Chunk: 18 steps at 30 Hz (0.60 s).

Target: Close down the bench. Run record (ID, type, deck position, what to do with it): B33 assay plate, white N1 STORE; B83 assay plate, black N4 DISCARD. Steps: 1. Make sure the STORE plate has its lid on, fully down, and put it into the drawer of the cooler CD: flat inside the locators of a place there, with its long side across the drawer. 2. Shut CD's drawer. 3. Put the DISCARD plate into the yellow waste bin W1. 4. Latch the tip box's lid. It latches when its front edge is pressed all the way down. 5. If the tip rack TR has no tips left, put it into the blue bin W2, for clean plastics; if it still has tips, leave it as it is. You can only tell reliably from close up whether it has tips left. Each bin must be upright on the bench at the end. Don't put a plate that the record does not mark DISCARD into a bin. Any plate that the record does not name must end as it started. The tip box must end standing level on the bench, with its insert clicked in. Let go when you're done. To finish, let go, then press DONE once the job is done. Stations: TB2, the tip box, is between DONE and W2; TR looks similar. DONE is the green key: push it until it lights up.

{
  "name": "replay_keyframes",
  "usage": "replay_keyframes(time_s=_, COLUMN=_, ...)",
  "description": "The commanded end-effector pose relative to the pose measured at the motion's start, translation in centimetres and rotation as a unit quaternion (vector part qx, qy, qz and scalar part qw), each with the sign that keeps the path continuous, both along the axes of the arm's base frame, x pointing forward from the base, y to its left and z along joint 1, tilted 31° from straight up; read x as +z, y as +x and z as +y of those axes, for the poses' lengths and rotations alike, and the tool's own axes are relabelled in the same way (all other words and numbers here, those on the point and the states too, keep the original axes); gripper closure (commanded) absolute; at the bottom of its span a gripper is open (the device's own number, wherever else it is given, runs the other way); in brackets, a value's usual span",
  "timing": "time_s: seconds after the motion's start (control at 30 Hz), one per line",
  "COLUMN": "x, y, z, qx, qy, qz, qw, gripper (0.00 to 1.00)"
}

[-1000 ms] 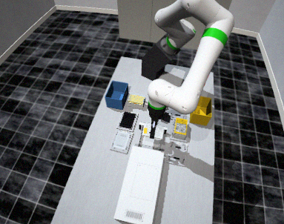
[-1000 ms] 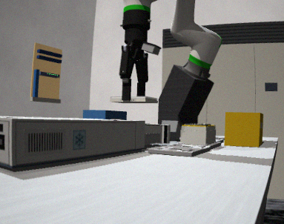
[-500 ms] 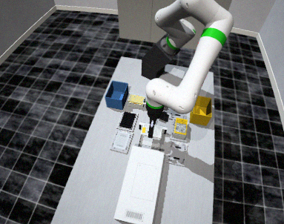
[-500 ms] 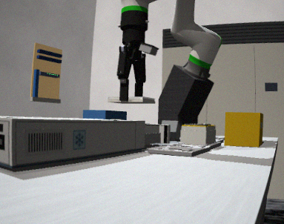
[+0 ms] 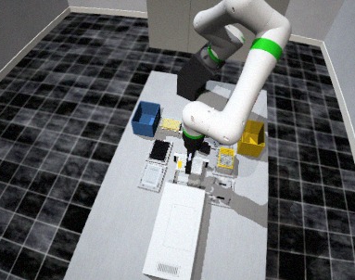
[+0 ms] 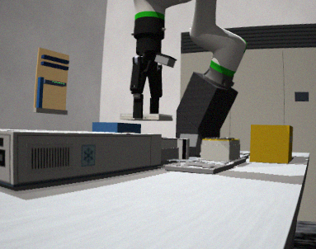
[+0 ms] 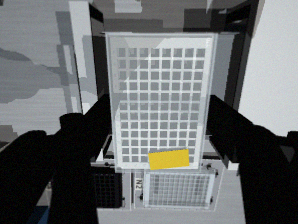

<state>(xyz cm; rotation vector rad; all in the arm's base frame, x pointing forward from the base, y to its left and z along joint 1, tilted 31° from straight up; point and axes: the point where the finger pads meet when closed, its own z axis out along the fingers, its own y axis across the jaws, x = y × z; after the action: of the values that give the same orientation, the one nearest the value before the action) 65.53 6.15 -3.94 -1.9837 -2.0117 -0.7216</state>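
Dark checkered floor surrounds the pale surface (image 5: 130,222). Above it the claw (image 6: 146,112) grips a lidded white plate (image 7: 159,100) by its long sides, carried level in the air, with the cooler (image 6: 74,154) low off to one side of the claw and the yellow bin (image 6: 271,143) well off to the other. I judge the plate light, stiff and smooth-walled, so a tilt could slip it; its mid-length sides suit the grip. From these views the drawer's locators are hidden, and whether the lid sits fully down is hard to make out.
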Motion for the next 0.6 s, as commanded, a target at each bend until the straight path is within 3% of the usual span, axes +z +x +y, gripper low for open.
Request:
replay_keyframes(time_s=0.0, x=-0.2, y=0.1, z=0.1, qx=0.0, qy=0.0, qz=-0.001, qw=1.0, gripper=0.9)
replay_keyframes(time_s=0.57, x=-1.9, y=0.5, z=1.1, qx=0.0, qy=0.0, qz=-0.001, qw=1.0, gripper=0.9)
